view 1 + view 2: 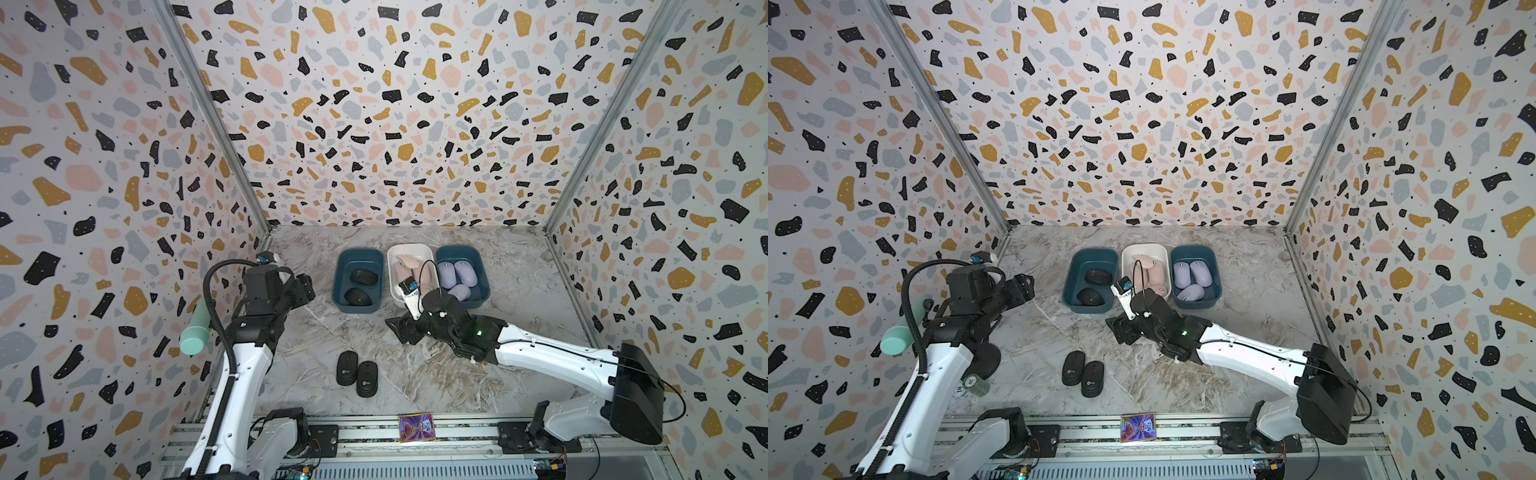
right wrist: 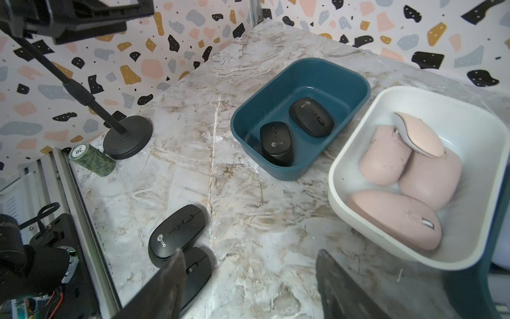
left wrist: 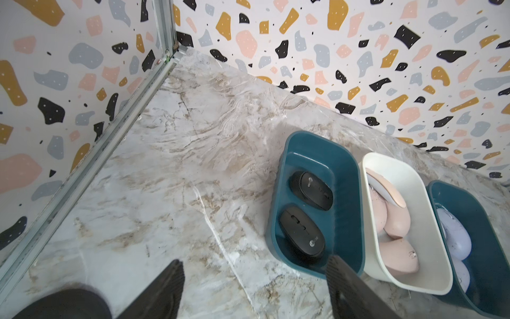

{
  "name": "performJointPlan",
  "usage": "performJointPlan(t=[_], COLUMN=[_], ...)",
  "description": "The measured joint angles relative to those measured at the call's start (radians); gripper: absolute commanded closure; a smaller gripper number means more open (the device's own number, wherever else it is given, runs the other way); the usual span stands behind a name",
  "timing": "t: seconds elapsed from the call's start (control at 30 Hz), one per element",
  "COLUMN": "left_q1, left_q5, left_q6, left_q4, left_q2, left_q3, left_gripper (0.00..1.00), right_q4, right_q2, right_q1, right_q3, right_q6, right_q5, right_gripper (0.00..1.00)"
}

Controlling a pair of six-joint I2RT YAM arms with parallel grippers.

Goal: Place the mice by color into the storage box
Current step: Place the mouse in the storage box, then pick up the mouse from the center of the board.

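1. Mice, top views: three bins stand in a row at the back of the worktop (image 1: 436, 386), side by side: left blue bin (image 1: 359, 257), white bin (image 1: 409, 249), right blue bin (image 1: 461, 251)
2. Same views: two binned black mice (image 1: 363, 276) in the left blue bin. The pink mice (image 1: 404, 266) are piled in the white bin, partly hidden by the right arm. Three lilac mice (image 1: 464, 272) in the right blue bin. Two loose black mice (image 1: 1073, 368) lie side by side, touching, on bare worktop nearer the front
3. Same views: left tool (image 1: 307, 289) hangs left of the left blue bin. Right tool (image 1: 395, 330) hangs just in front of the white bin. Jaw gaps are hard to read here
4. Left wrist: left tool (image 3: 256, 290) jaws apart, nothing between them, bare worktop below. Both binned black mice lie top side up
5. Right wrist: right tool (image 2: 248, 281) jaws apart, empty. One finger (image 2: 171, 276) covers part of the nearer loose black mouse. Four pink mice show in the white bin, one tilted on top of the others. A chip stack (image 2: 92, 160) and a round stand base (image 2: 128, 136) sit near the worktop edge
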Motion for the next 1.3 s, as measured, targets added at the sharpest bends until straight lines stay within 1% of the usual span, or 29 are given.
performJointPlan(t=[0.07, 0.2, 0.3, 0.47, 0.57, 0.73, 0.97, 1.17, 1.3], left_q1=[-0.016, -0.086, -0.153, -0.250, -0.327, -0.459, -0.592, -0.729, -0.798], left_q5=[-0.003, -0.021, -0.033, -0.047, -0.075, -0.117, -0.160, -0.210, -0.234], left_q6=[0.002, 0.000, -0.018, -0.099, -0.151, -0.232, -0.332, -0.376, -0.394], left_q4=[-0.048, -0.134, -0.158, -0.199, -0.248, -0.273, -0.278, -0.323, -0.341], left_q2=[-0.019, -0.068, -0.111, -0.197, -0.225, -0.219, -0.200, -0.119, -0.076], left_q3=[0.001, 0.000, -0.043, -0.187, -0.214, -0.211, -0.211, -0.174, -0.154], left_gripper=[0.20, 0.19, 0.20, 0.20, 0.19, 0.20, 0.21, 0.21, 0.21], right_q4=[0.005, 0.008, 0.009, 0.008, 0.008, 0.007, 0.007, -0.001, -0.004], right_q2=[-0.049, -0.108, -0.101, -0.064, -0.036, -0.023, -0.023, -0.023, -0.037], right_q1=[0.004, 0.006, 0.006, 0.007, 0.007, 0.007, 0.000, -0.010, -0.031], right_q3=[-0.054, -0.114, -0.113, -0.111, -0.105, -0.103, -0.083, -0.078, -0.079], right_q6=[0.032, 0.076, 0.088, 0.102, 0.106, 0.109, 0.108, 0.105, 0.106], right_q5=[0.012, 0.030, 0.034, 0.044, 0.045, 0.047, 0.048, 0.047, 0.037], right_gripper=[0.24, 0.24, 0.24, 0.24, 0.24, 0.24, 0.24, 0.24, 0.24])
